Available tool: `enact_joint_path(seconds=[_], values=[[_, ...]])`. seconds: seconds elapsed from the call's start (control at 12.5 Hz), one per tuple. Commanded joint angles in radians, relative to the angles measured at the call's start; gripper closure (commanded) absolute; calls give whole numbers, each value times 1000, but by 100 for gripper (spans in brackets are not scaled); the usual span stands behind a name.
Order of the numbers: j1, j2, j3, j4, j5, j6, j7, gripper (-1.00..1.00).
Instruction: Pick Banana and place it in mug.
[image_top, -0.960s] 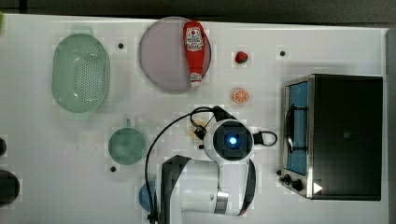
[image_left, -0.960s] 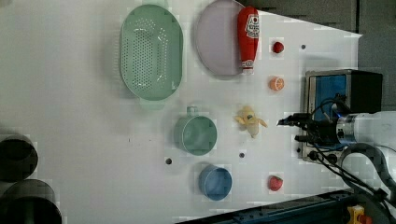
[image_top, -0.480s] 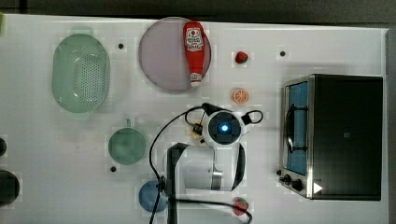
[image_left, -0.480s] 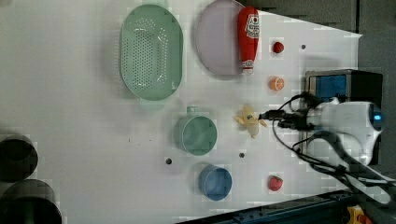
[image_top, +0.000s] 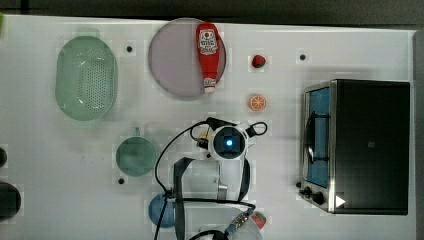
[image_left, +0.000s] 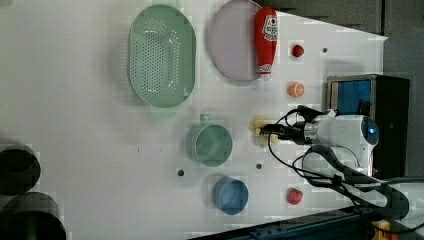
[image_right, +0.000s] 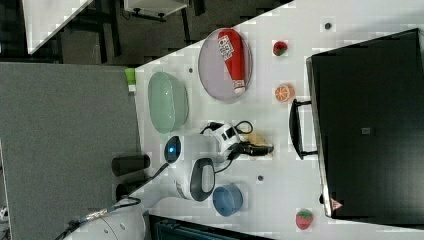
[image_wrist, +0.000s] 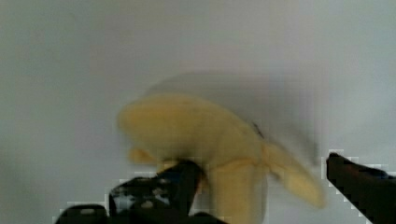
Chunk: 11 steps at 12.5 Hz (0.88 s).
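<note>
My tool (image_wrist: 261, 186) stands open astride the banana (image_wrist: 205, 135) on the desk (image_left: 75, 125), at three o'clock from the mug (image_left: 210, 145) in the left view; I should centre both fingers before closing.

- Even, bright overhead light washes the white surface (image_top: 65, 200) almost flat, with faint, soft shadows.
- Blocky compression smears edges in the top view, left view and right view.
- In the wrist view the banana (image_wrist: 205, 140) is soft and streaked with blur, a diffuse grey shadow behind it.
- The oven's body reads near-black, without detail.
</note>
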<state>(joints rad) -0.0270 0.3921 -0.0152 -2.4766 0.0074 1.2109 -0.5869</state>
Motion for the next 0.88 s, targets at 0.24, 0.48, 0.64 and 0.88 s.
enact_joint_path(seconds=[0.24, 0.48, 0.64, 0.88], values=[[4, -27, -19, -7, -13, 31, -20, -18], [2, -47, -21, -1, -13, 30, -20, 45], [1, -97, -23, -2, -13, 17, -20, 45], [1, -235, -28, -1, -13, -120, -20, 46]])
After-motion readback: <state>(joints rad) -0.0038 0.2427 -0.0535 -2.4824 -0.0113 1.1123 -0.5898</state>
